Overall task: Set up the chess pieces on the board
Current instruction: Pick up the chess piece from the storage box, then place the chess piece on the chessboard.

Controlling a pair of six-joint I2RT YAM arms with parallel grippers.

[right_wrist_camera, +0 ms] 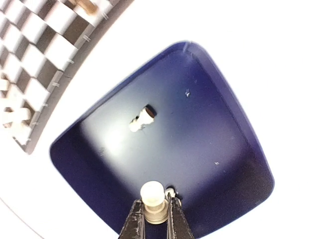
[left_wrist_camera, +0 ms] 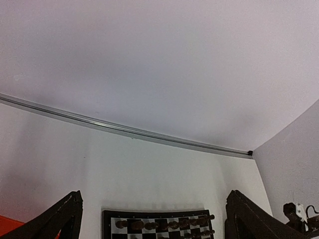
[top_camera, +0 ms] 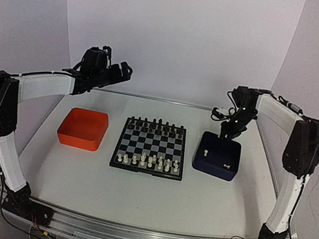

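On the tabletop: we find the board (top_camera: 149, 147) between an orange tray (top_camera: 83, 128) on its left and a dark blue tray (top_camera: 218, 156) on its right, touching neither.
Chess pieces: the cream chess pieces (top_camera: 148, 161) stand in the board's two near rows, and black figures (top_camera: 156, 124) line the far rows.
Right gripper: we see the right gripper (right_wrist_camera: 155, 208) held above the blue tray, its fingers narrow and pinched on a cream piece (right_wrist_camera: 152, 195) whose round head faces the camera.
Loose piece: a loose piece (right_wrist_camera: 141, 119) lies on its side on the tray floor, dark base showing, well apart from the pinched one.
Left gripper: the left gripper (top_camera: 123, 71) hangs high behind the orange tray, fingers (left_wrist_camera: 62, 216) spread wide with nothing between them.
Right wrist view only: here we see the pinch itself; from overhead it is too small for us to tell.
Left wrist view only: a metal rail (left_wrist_camera: 124, 130) runs where table meets back wall, and the board's far rows sit between the fingers.
Edges: pale walls close the table at the back and both sides, and the blue tray sits near the right edge.
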